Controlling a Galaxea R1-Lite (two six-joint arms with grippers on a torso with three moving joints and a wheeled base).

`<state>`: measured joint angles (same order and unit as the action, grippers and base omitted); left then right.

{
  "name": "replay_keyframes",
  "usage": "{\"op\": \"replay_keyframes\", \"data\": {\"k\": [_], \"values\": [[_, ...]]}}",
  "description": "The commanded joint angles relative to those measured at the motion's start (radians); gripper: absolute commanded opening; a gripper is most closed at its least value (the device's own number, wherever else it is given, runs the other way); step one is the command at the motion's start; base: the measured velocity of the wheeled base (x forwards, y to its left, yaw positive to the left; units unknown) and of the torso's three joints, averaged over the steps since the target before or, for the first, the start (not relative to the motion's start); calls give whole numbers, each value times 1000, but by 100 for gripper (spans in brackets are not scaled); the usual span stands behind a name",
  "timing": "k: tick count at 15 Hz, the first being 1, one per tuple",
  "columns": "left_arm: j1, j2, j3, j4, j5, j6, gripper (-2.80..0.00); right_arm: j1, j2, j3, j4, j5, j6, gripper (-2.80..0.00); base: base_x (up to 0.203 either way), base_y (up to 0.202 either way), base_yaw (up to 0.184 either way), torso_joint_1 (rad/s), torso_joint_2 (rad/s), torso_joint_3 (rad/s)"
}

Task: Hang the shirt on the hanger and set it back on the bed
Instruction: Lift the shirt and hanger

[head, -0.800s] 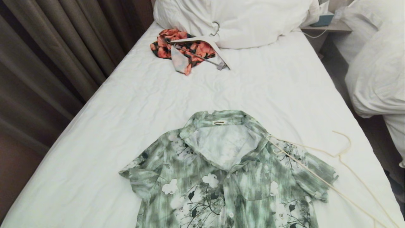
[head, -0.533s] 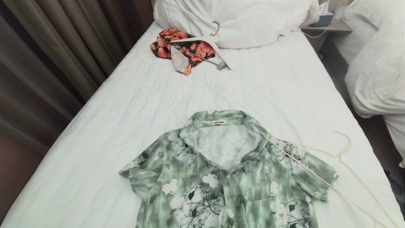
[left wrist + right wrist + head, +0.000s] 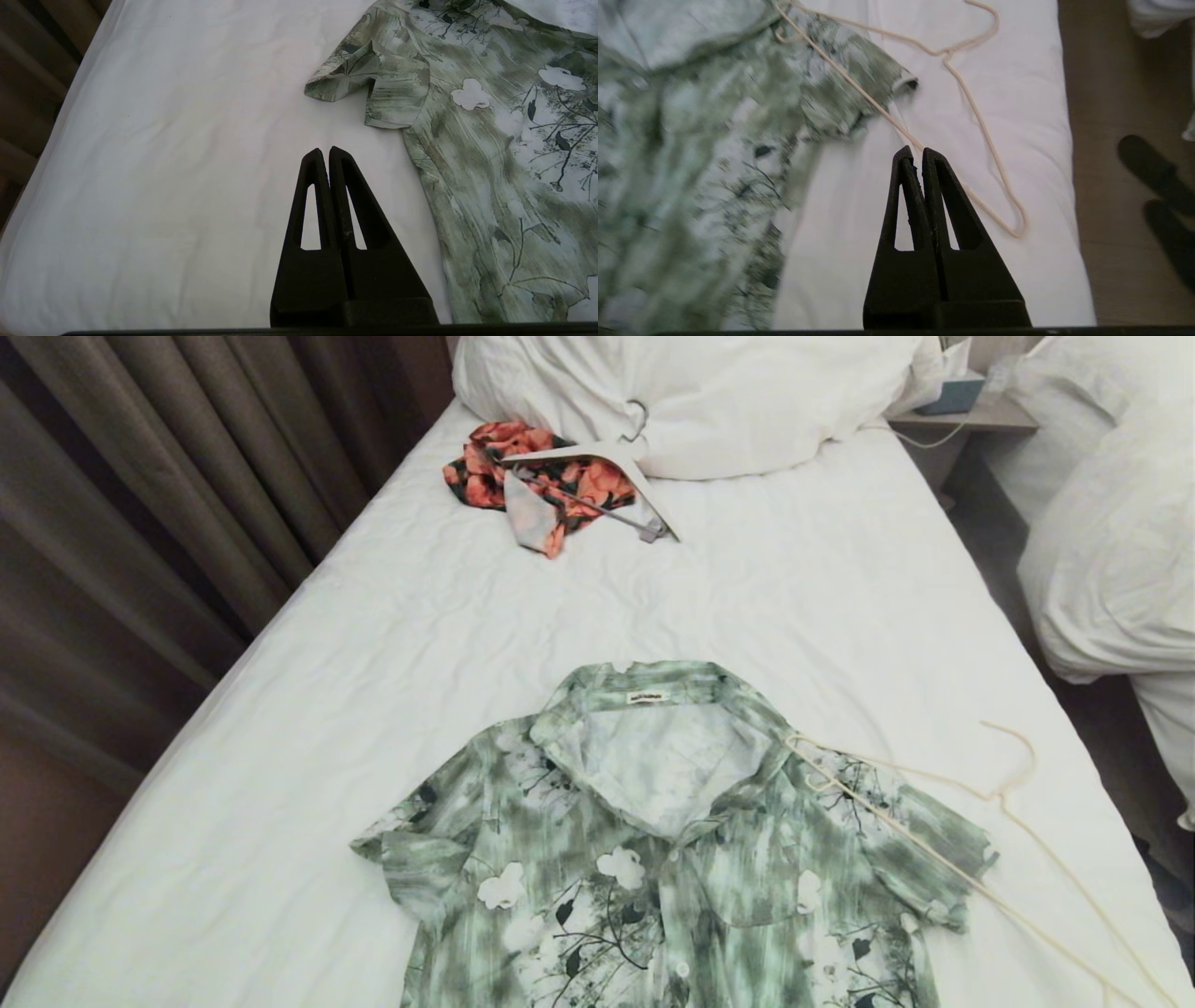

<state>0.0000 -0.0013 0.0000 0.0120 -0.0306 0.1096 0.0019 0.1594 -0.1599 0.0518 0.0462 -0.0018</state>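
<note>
The green and white floral shirt (image 3: 663,859) lies flat on the bed (image 3: 392,728), collar toward the pillows. The thin cream hanger (image 3: 990,840) lies on the sheet beside it, one end resting on the shirt's right shoulder and the hook toward the bed's right edge. Neither gripper shows in the head view. My left gripper (image 3: 324,151) is shut and empty above bare sheet, just outside the shirt's (image 3: 472,126) left sleeve. My right gripper (image 3: 914,151) is shut and empty above the sheet, well above the hanger's (image 3: 966,98) long bar, beside the shirt (image 3: 714,154).
An orange-red floral garment (image 3: 537,481) with a flat white hanger (image 3: 607,457) on it lies near the bunched white duvet (image 3: 691,392) at the bed's head. Curtains (image 3: 149,504) hang along the left. A second bed (image 3: 1111,523) and a nightstand (image 3: 971,415) stand on the right, across a floor gap.
</note>
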Motion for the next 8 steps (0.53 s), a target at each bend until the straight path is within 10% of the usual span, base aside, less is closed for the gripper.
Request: {"op": "replay_keyframes", "data": {"k": [1, 8], "values": [[0, 1, 0, 0, 0, -1, -280, 1, 160, -61, -1, 12, 49, -280, 0, 0, 0, 0, 0, 0], [0, 1, 0, 0, 0, 1, -280, -67, 851, -351, -74, 71, 380, -280, 0, 0, 0, 0, 0, 0]]}}
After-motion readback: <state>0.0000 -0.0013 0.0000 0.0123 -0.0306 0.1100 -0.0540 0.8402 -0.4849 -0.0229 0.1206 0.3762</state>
